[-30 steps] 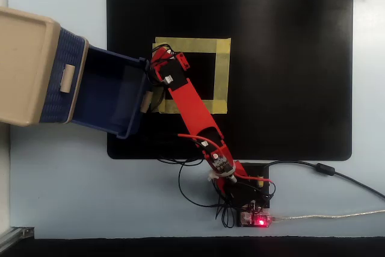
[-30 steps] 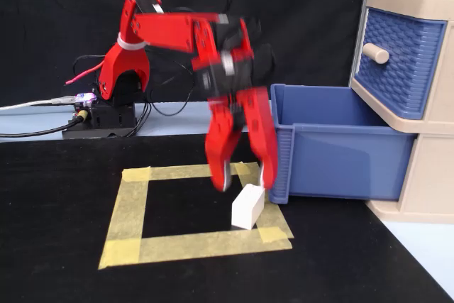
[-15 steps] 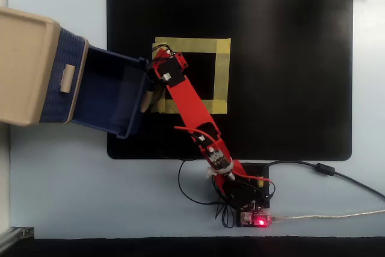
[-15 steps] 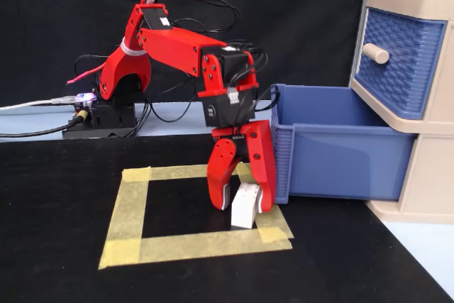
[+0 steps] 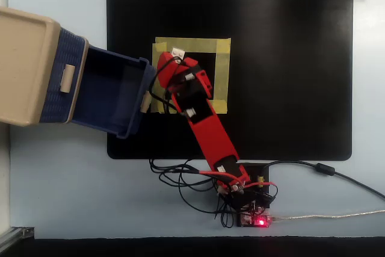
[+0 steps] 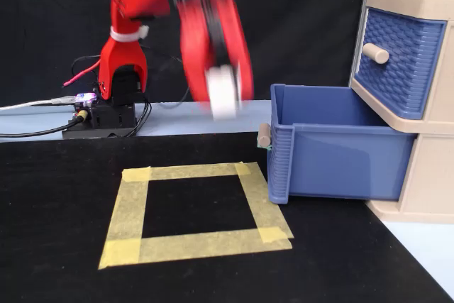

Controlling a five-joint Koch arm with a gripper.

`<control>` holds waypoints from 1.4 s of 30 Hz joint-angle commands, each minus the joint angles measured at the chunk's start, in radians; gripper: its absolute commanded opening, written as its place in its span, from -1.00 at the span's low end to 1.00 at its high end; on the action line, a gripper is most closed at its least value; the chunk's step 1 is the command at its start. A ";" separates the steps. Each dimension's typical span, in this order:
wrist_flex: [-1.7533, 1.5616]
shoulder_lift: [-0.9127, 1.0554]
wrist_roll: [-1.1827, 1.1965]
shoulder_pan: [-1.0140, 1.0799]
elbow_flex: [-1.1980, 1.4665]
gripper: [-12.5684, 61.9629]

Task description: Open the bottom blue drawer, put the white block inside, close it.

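Overhead view: the gripper [image 5: 172, 58] now sits over the far-left corner of the tape square [image 5: 221, 76], no longer low beside the drawer front. The white block [image 5: 177, 53] shows at its tip. The bottom blue drawer [image 5: 114, 91] stays pulled open.

Fixed view: the arm is raised and motion-blurred. The block [image 6: 223, 92], earlier on the mat inside the square, is now clamped between the closed fingers, held high, just left of the drawer [image 6: 333, 154].
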 commanded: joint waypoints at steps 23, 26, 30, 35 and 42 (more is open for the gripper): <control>-0.112 -0.356 -0.311 -0.442 -0.196 0.25; -0.029 -0.169 -0.311 -0.439 -0.216 0.25; 0.307 0.032 -0.267 -0.371 -0.150 0.25; 0.281 0.098 -0.143 -0.313 0.242 0.25; -0.117 -0.202 -0.232 -0.416 0.258 0.26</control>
